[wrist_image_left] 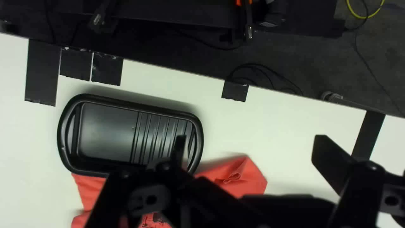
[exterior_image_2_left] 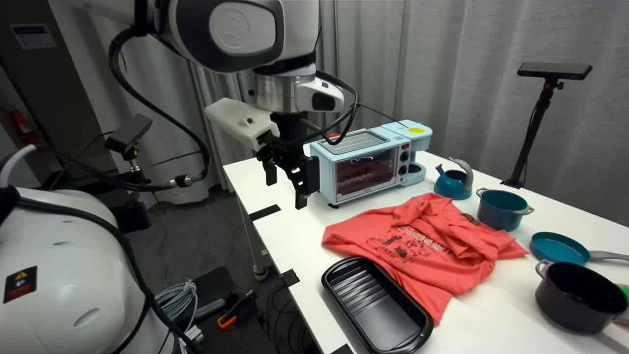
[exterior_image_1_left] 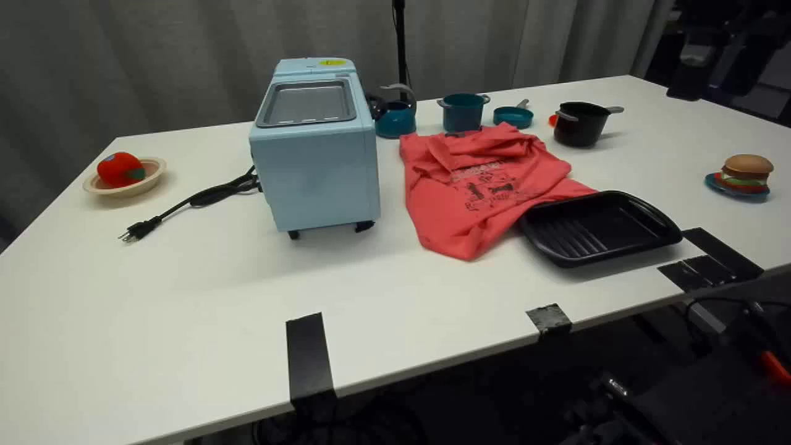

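Jaws wide apart, empty, above tabletop (wrist_image_left: 259,133)

Lab, robot arm (exterior_image_2_left: 241,32), camera stand (exterior_image_2_left: 533,129)

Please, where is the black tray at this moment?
In the wrist view, the black tray lies left of centre on the white table, near its edge and beside the red shirt.
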Robot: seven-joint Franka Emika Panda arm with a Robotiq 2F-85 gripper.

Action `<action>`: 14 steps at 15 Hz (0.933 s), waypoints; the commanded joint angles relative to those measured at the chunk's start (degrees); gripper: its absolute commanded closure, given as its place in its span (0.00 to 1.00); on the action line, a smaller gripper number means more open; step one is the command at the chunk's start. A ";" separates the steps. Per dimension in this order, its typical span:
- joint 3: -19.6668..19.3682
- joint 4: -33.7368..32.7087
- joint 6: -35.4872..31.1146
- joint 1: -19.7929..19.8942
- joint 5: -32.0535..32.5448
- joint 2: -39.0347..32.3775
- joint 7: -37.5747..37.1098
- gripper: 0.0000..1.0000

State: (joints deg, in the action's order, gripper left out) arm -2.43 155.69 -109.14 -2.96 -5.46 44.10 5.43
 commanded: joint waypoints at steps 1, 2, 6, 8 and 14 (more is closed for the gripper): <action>0.23 -0.10 0.13 0.28 -0.15 -0.10 0.17 0.00; 0.24 -0.10 0.13 0.28 -0.15 -0.09 0.17 0.00; 0.24 -0.10 0.13 0.28 -0.15 -0.09 0.17 0.00; 0.25 -0.10 0.13 0.28 -0.15 -0.09 0.17 0.00; 0.29 -3.01 -2.29 0.38 0.11 -4.12 0.20 0.00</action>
State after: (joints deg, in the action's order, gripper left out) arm -2.39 155.30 -109.66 -2.96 -5.45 43.31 5.43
